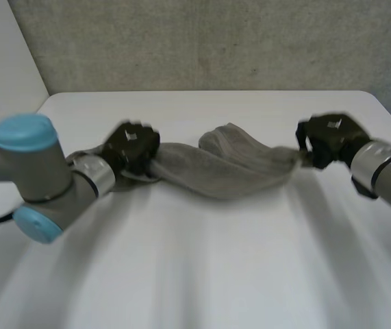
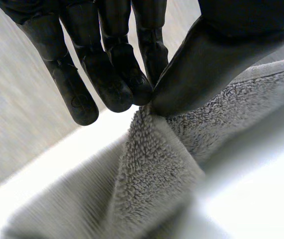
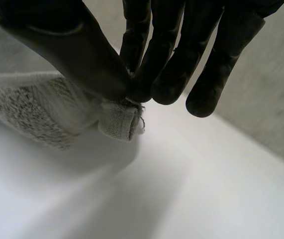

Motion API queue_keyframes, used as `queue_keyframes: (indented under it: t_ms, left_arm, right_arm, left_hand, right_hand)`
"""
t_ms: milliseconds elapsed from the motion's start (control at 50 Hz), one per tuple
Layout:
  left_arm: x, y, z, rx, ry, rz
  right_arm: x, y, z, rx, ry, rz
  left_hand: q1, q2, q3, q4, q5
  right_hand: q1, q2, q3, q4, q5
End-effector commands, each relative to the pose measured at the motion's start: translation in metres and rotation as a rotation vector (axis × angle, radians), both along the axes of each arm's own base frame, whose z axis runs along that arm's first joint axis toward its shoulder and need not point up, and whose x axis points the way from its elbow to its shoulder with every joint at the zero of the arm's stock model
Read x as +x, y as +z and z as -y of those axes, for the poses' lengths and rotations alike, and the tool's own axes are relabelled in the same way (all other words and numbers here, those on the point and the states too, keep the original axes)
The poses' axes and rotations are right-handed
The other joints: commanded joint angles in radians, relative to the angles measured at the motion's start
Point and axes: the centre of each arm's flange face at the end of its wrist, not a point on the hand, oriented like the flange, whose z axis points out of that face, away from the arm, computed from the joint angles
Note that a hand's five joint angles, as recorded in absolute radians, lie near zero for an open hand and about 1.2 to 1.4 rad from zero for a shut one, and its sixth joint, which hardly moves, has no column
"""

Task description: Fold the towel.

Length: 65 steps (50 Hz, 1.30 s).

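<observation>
One towel (image 1: 229, 168): grey terry, bunched into a sagging band, stretched between the two hands over the far half of the table; I cannot tell whether its middle rests on the top.
Left hand (image 1: 132, 147): partway along the towel, more cloth lying to its left, thumb pressed to fingertips (image 2: 141, 93), cloth pinched between them.
Right hand (image 1: 329, 139): at the towel's right end, thumb and fingers closed on a hemmed corner.
Table (image 1: 202, 274): white.
Wall (image 1: 202, 41): grey, behind the table.
</observation>
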Motion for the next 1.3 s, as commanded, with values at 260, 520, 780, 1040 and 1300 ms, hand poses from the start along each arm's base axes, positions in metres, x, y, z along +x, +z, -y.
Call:
queue_keyframes:
  t_ms: [260,520,780,1040,1300]
  left_arm:
    - [0.040,0.246,-0.024,-0.416,0.022,-0.423]
    - [0.046,0.092,0.026,-0.079,0.125,-0.149]
    - [0.033,0.098,0.081,-0.284,0.153,-0.080]
    - [0.046,0.329,0.041,-0.794,0.026,-0.686]
    - [0.047,0.116,0.062,-0.247,0.094,-0.357]
  right_arm:
    - [-0.007,0.195,-0.038,-0.311,0.004,0.218]
    - [0.013,0.113,0.002,-0.165,0.006,-0.019]
    - [0.074,0.117,0.038,-0.404,0.029,0.071]
    - [0.058,0.232,0.025,-0.733,-0.092,0.349]
    - [0.063,0.103,-0.006,-0.324,0.105,0.111]
  left_hand:
    - [0.131,0.059,0.065,0.042,0.088]
    - [0.131,0.059,0.065,0.042,0.088]
    - [0.131,0.059,0.065,0.042,0.088]
    - [0.131,0.059,0.065,0.042,0.088]
    - [0.131,0.059,0.065,0.042,0.088]
  right_hand:
    - [0.100,0.064,0.068,0.068,0.052]
    - [0.100,0.064,0.068,0.068,0.052]
    - [0.100,0.064,0.068,0.068,0.052]
    - [0.100,0.064,0.068,0.068,0.052]
    - [0.100,0.064,0.068,0.068,0.052]
